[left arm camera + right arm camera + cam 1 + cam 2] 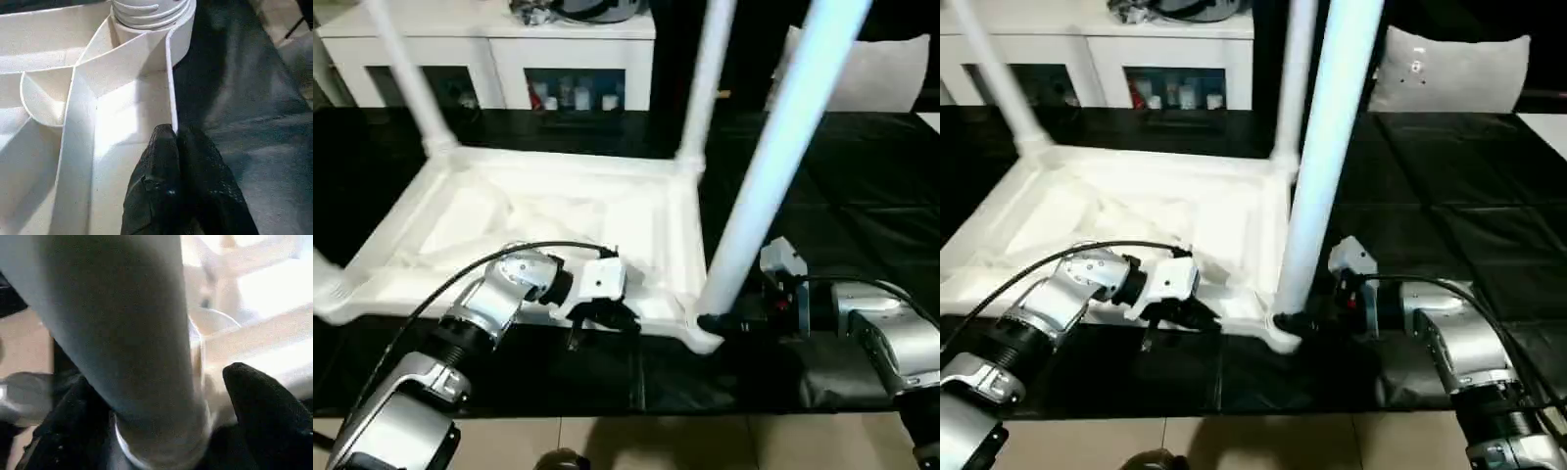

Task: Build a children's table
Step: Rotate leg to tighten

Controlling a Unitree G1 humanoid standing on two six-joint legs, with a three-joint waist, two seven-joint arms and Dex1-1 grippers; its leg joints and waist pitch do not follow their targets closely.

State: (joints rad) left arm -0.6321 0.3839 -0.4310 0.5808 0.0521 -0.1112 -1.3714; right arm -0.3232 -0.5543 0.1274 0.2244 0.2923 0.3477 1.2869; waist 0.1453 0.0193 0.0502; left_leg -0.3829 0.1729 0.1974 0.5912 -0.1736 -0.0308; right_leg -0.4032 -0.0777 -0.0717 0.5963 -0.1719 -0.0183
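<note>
Up close, the left pincer [176, 142] was pinched shut on the thin rim of the upturned table top [558, 220], a detail the head views blurred. The right pincer [161, 431] stood wide, its black fingers [264, 401] either side of the base of the near leg [773, 166], which leaned from its corner socket. Beyond it, two more legs [705, 78] stood upright at the far corners. Everything rested on a black mat [862, 196], with a white cabinet [489, 44] behind.
</note>
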